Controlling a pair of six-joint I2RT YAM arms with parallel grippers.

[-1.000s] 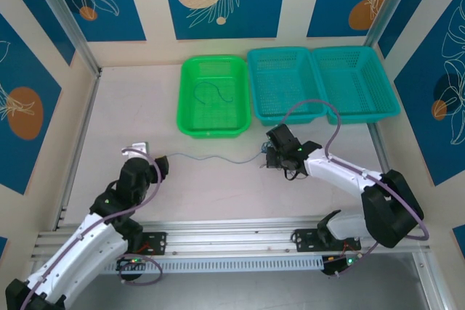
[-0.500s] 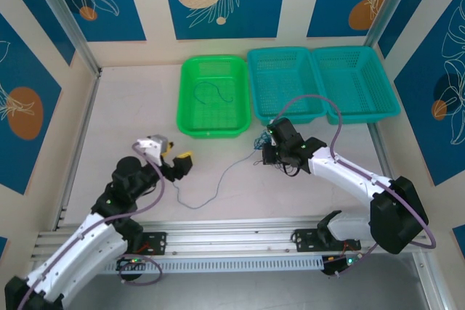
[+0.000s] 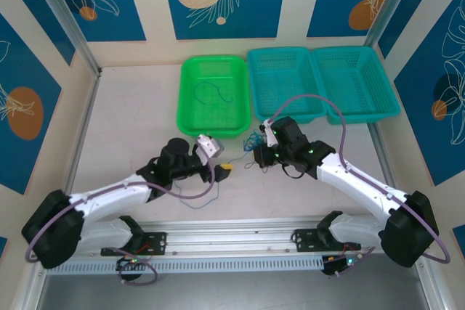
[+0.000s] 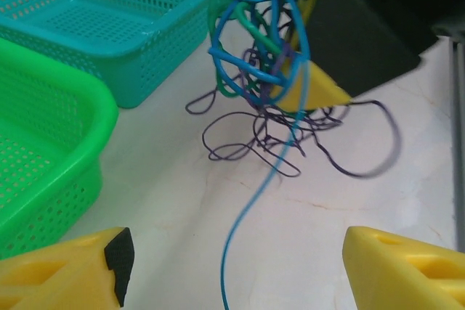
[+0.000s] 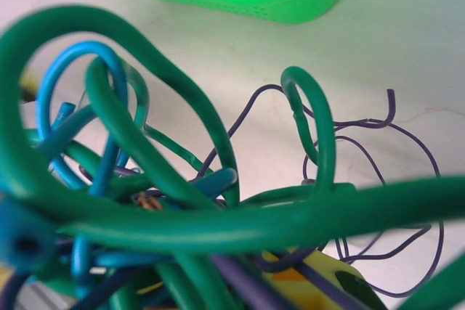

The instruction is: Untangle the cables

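open table (image 3: 127,117) left, cables (image 3: 252,141) centre, baskets (image 3: 212,133) behind

Left arm (image 3: 109,197) and right arm (image 3: 356,179): white shells, black joint housings (image 3: 407,230), black wrists. Thick purple cable (image 3: 312,98) runs along each arm. Left pincer (image 4: 236,266): yellow wedge fingers (image 4: 407,274), black pad (image 4: 120,255) on one inner face, pale grey block (image 3: 207,143) behind it. Right pincer (image 3: 260,156): black body, yellow finger. Black base brackets (image 3: 142,237) with small green LEDs (image 3: 351,259)
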